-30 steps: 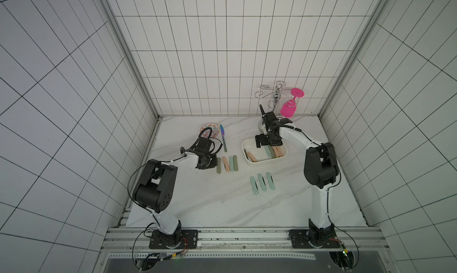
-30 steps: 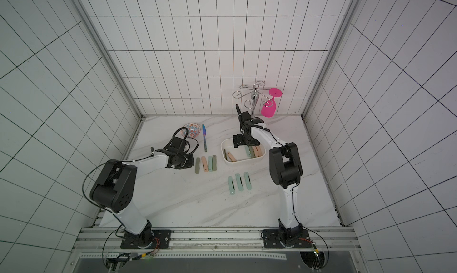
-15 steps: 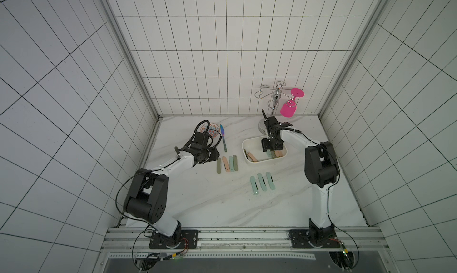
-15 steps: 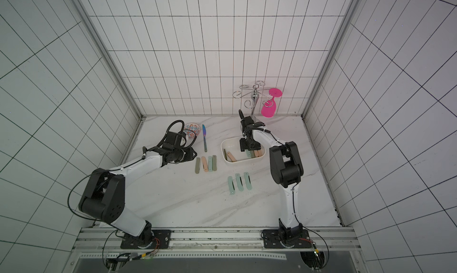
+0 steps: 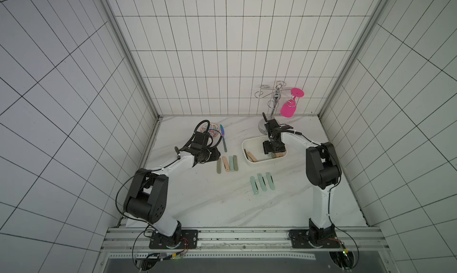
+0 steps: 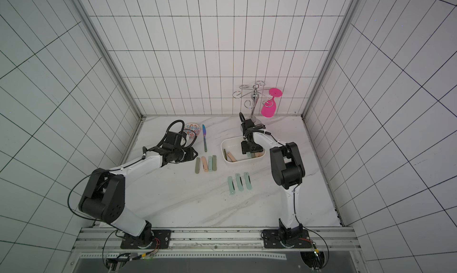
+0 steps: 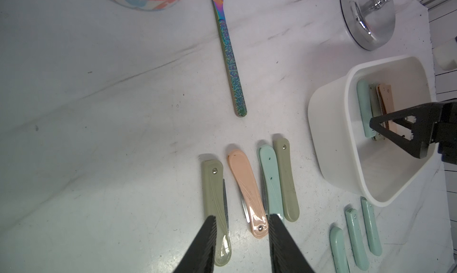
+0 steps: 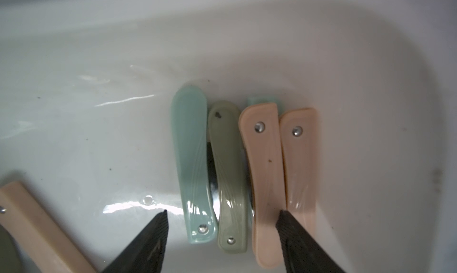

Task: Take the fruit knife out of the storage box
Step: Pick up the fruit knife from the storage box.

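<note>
The white storage box (image 5: 244,145) (image 6: 223,145) sits right of centre on the marble table. Several folded fruit knives lie inside it: a mint one (image 8: 190,160), an olive one (image 8: 228,172) and two peach ones (image 8: 265,172) side by side, and another peach one (image 8: 32,222) apart. My right gripper (image 8: 222,213) (image 5: 273,151) is down in the box, open, straddling the mint, olive and first peach knives. My left gripper (image 7: 242,217) (image 5: 217,156) hovers open over the near ends of an olive knife (image 7: 214,197) and a peach knife (image 7: 247,192) on the table, holding nothing.
Four folded knives lie in a row (image 5: 227,163) left of the box, and three mint ones (image 5: 262,185) in front of it. An iridescent table knife (image 5: 223,140) and a patterned bowl (image 5: 214,130) are behind the left gripper. A chrome rack (image 5: 274,103) with a pink glass (image 5: 288,108) stands behind the box.
My left gripper has opened over the left end of the table row and its arm has shifted. My right gripper has sunk deeper into the box with its jaws somewhat narrower.
</note>
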`<move>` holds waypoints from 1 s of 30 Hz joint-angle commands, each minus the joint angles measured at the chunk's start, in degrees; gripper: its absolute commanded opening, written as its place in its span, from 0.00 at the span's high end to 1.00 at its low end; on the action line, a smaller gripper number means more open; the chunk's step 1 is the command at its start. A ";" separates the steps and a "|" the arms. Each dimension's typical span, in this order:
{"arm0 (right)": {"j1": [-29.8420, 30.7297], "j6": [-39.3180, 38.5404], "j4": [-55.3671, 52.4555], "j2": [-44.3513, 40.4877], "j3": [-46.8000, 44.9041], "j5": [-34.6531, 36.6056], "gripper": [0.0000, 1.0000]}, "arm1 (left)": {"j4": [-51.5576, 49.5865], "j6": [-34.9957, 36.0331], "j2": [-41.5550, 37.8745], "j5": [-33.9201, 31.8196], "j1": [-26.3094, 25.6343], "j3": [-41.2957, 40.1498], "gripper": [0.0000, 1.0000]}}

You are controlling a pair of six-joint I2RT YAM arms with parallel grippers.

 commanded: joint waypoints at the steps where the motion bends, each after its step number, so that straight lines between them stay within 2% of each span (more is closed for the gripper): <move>1: -0.99 0.07 -0.58 -1.37 -2.30 1.25 0.28 | 1.35 0.08 -0.07 0.48 0.35 0.55 0.61; 7: -1.90 0.42 -0.36 -0.61 -3.21 0.88 0.29 | 1.48 0.08 0.00 0.94 0.35 0.64 0.61; 11: -2.48 0.77 1.48 -0.07 -4.15 -0.17 0.33 | 1.48 -0.01 0.02 1.10 0.35 0.73 0.61; 14: -2.61 0.95 1.57 -0.06 -4.25 -1.63 0.46 | 1.48 -0.10 -0.02 1.18 0.35 0.73 0.61; 18: -2.61 1.19 2.24 -1.39 -4.83 -2.59 0.73 | 1.56 -0.18 -0.10 1.19 0.35 0.84 0.61; 20: -2.61 1.16 2.18 -1.60 -4.87 -2.83 0.78 | 1.74 -0.27 -0.06 1.34 0.27 0.86 0.61; 22: -2.56 1.21 2.18 -1.83 -5.04 -3.21 0.79 | 1.74 -0.36 0.04 1.45 0.26 0.99 0.61; 27: -2.15 1.21 2.18 -3.34 -5.31 -3.87 0.97 | 1.92 -0.53 -0.10 1.56 0.26 1.08 0.61; 30: -1.69 1.21 2.18 -4.42 -5.13 -4.04 0.99 | 2.18 -0.61 -0.45 1.80 0.18 0.99 0.61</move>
